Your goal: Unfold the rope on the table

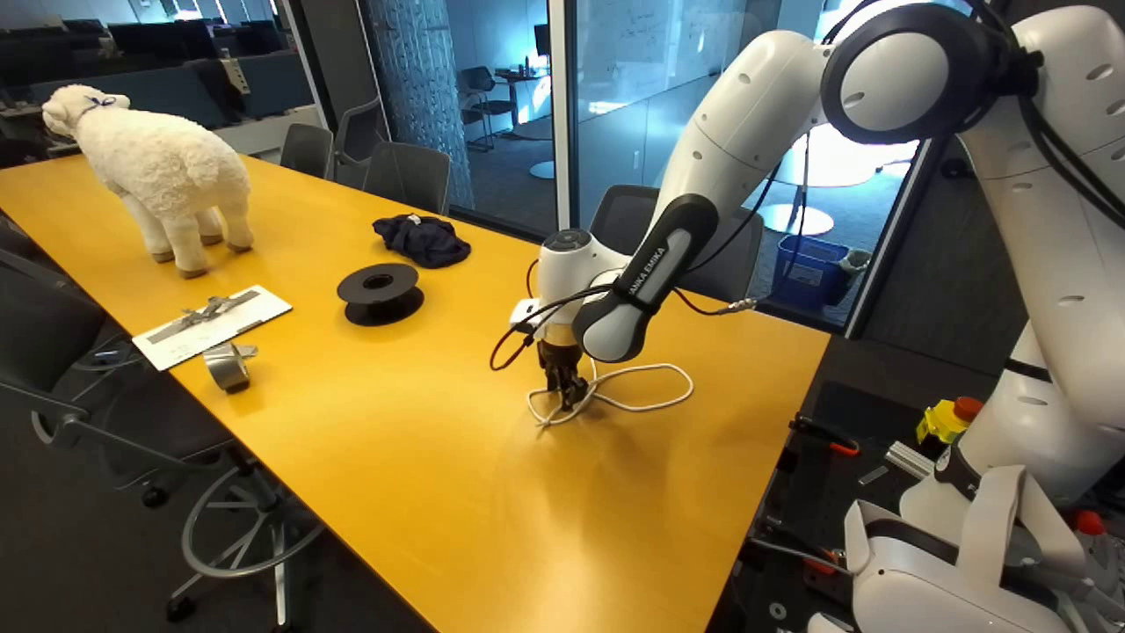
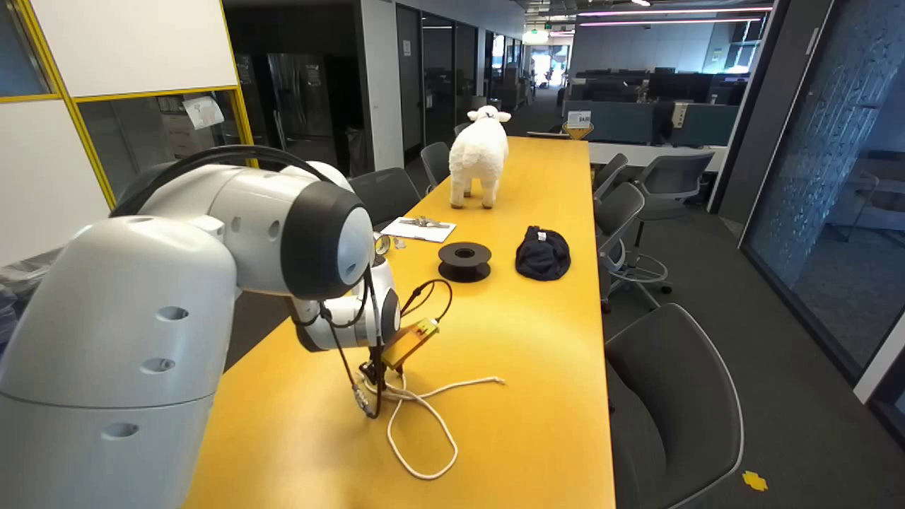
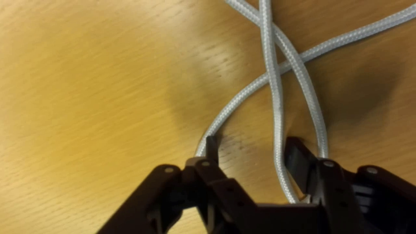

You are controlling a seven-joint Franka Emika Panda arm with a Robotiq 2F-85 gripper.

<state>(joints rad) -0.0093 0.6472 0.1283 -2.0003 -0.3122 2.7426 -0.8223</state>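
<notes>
On the glossy yellow-orange table (image 1: 439,475) the white rope (image 1: 650,408) lies in loose loops that cross over each other. In an exterior view one loop of the rope (image 2: 425,476) reaches toward the robot's side, and a free end points away from the gripper. My gripper (image 3: 252,143) is low over the crossings, its jaws apart. In the wrist view a single strand (image 3: 278,123) runs between the fingers, close to the right one, not clamped. Two more strands pass outside, one by each finger. Cables partly cover the gripper (image 2: 380,378) in an exterior view.
Farther along the table are a black spool (image 1: 384,309), a dark cloth cap (image 1: 426,242), a white board with metal pieces (image 1: 202,332), a roll of tape (image 1: 227,367) and a stuffed sheep (image 1: 167,163). Chairs (image 2: 679,410) line the table's sides.
</notes>
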